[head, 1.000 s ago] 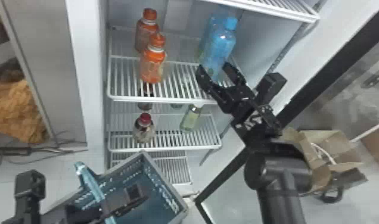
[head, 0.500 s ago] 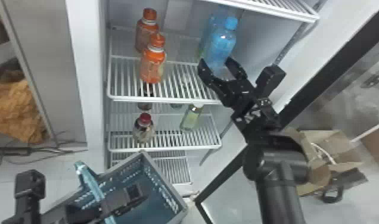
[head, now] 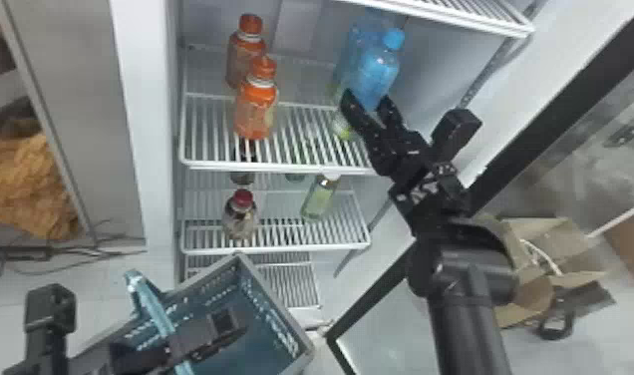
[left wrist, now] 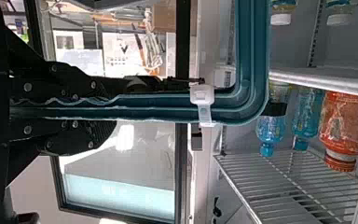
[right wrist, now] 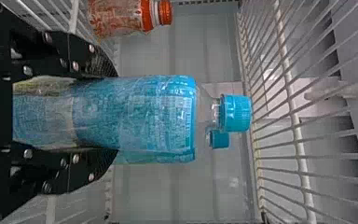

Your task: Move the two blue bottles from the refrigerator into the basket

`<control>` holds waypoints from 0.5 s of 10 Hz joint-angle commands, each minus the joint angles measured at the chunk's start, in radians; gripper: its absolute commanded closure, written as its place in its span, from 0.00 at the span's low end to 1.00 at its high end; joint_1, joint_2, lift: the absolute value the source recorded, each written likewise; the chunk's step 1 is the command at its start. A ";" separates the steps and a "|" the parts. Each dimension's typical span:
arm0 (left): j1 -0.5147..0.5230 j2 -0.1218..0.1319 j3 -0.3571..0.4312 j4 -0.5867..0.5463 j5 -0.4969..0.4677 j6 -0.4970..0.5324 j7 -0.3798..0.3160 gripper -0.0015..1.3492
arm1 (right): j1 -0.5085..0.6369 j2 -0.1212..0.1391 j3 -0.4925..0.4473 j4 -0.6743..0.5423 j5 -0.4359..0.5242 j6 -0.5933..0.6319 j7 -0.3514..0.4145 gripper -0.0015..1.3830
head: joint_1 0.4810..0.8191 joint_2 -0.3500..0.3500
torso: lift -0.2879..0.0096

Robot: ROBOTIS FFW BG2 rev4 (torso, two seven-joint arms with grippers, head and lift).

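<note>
Both blue bottles are in the refrigerator (head: 144, 124), so neither transfer is done, and the basket (head: 278, 301) at the lower left of the head view has yet to receive one.

The job looks to be at its first grasp. At the upper right of the head view, the right pincer (head: 366, 99) has its fingers on either side of the front bottle (head: 378, 70), low on its body; the right wrist view shows them against its sides, so it appears clamped, though how firmly is hard to tell. The bottle stands over the upper shelf (head: 281, 168), cap up. The rear bottle (head: 350, 55) is just behind it, partly hidden and free of any grip.

The left pincer (left wrist: 114, 108) is closed on the basket's handle (left wrist: 158, 109), with the basket below and in front of the shelves. Two orange bottles (head: 255, 112) stand to the left on the same shelf and are no part of the work.

What is left is to draw the front bottle out and lower it into the basket, then do the same with the rear bottle.
</note>
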 commanded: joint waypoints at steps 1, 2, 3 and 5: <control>0.000 0.000 -0.002 0.000 0.000 0.000 0.000 0.89 | 0.010 0.000 -0.002 0.002 -0.001 -0.022 -0.004 0.92 | 0.63 0.00 | 0.93; 0.000 0.000 -0.002 0.000 0.000 0.000 0.000 0.89 | 0.015 0.000 -0.002 0.000 -0.001 -0.029 -0.003 0.92 | 0.63 0.00 | 0.93; 0.000 0.000 -0.002 0.000 0.000 0.000 0.000 0.89 | 0.032 0.000 -0.008 -0.025 -0.005 -0.032 -0.003 0.92 | 0.63 0.00 | 0.93; 0.003 0.000 -0.002 0.000 0.000 -0.002 0.000 0.89 | 0.083 0.000 -0.020 -0.096 -0.017 -0.032 -0.003 0.92 | 0.63 0.00 | 0.93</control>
